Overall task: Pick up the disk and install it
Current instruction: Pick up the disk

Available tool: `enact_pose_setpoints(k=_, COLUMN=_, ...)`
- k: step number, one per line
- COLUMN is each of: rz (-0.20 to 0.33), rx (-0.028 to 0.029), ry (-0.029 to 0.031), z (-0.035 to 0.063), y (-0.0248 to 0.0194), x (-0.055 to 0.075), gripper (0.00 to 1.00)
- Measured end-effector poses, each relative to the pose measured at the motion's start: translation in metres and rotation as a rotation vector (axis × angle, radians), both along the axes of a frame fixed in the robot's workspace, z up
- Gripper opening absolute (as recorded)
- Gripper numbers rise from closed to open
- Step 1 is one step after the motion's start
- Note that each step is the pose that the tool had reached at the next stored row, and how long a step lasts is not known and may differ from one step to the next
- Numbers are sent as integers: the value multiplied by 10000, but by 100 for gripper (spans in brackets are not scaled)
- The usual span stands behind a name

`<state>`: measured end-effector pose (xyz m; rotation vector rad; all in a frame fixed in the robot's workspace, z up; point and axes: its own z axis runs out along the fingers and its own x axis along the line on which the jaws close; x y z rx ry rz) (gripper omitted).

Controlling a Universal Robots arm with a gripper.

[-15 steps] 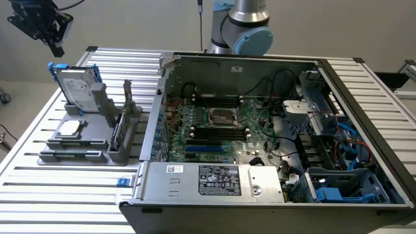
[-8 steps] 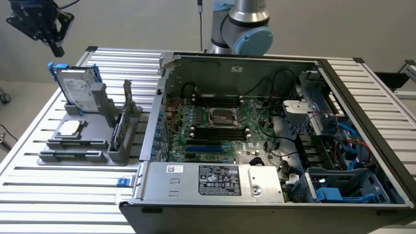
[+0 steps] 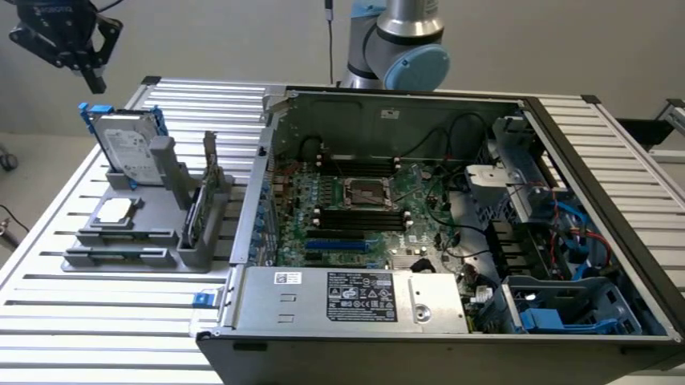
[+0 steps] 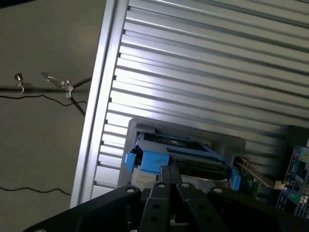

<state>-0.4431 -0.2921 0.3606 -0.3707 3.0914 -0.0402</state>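
The disk, a silver-grey drive with a white label in a blue carrier, stands upright and slightly tilted in a grey holder on the exterior view's left. My gripper hangs in the air above it and a little further to the exterior view's left, not touching it. In the wrist view the black fingers are pressed together with nothing between them, and the gripper looks down on the disk's blue top edge.
An open computer case with its motherboard takes up the middle and the exterior view's right, with a blue drive bay in its near corner. The holder also carries a small silver chip and an upright card. All rest on a slatted aluminium table.
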Motion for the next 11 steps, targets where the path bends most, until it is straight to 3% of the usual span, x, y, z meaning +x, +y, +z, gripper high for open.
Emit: enact_pose_setpoints(k=11, rz=2006, rx=0, ry=-1, z=0, y=0, x=0, gripper=11)
